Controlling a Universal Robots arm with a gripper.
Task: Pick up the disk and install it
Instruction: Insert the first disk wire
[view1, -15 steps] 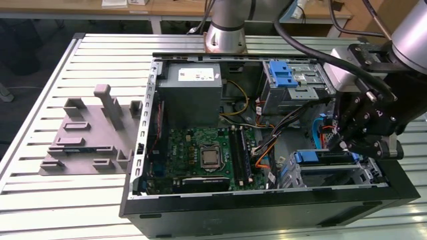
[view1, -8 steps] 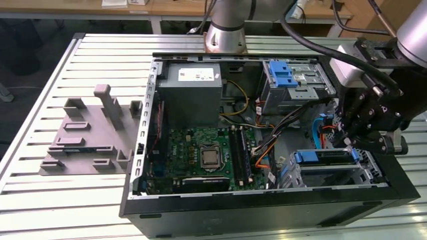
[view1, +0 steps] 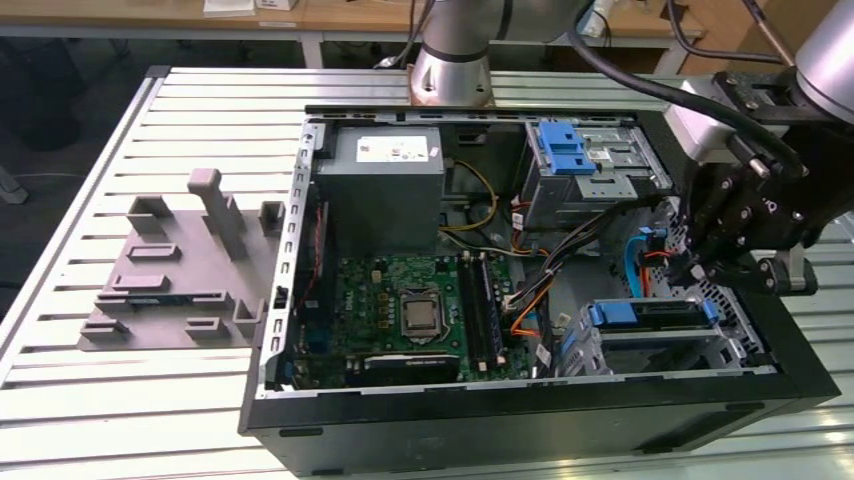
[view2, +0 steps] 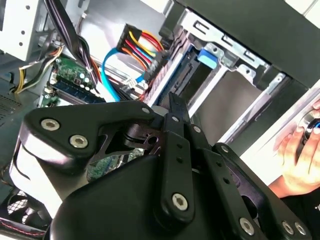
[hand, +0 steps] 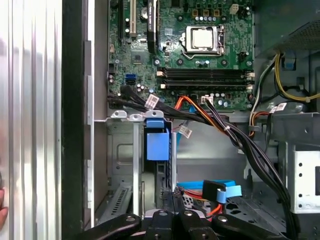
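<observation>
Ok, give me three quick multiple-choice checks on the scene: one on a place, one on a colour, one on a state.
1. The grey fixture block sits where, in the exterior view? A left of the computer case B right of it C inside it
2. The drive cage has a bracket tab that is: A red B blue C yellow
3. The case is: A shut B open C wrapped
Answers: 1 A, it lies beside the case's left wall; 2 B, the tab is plainly blue; 3 B, the motherboard is exposed.
</observation>
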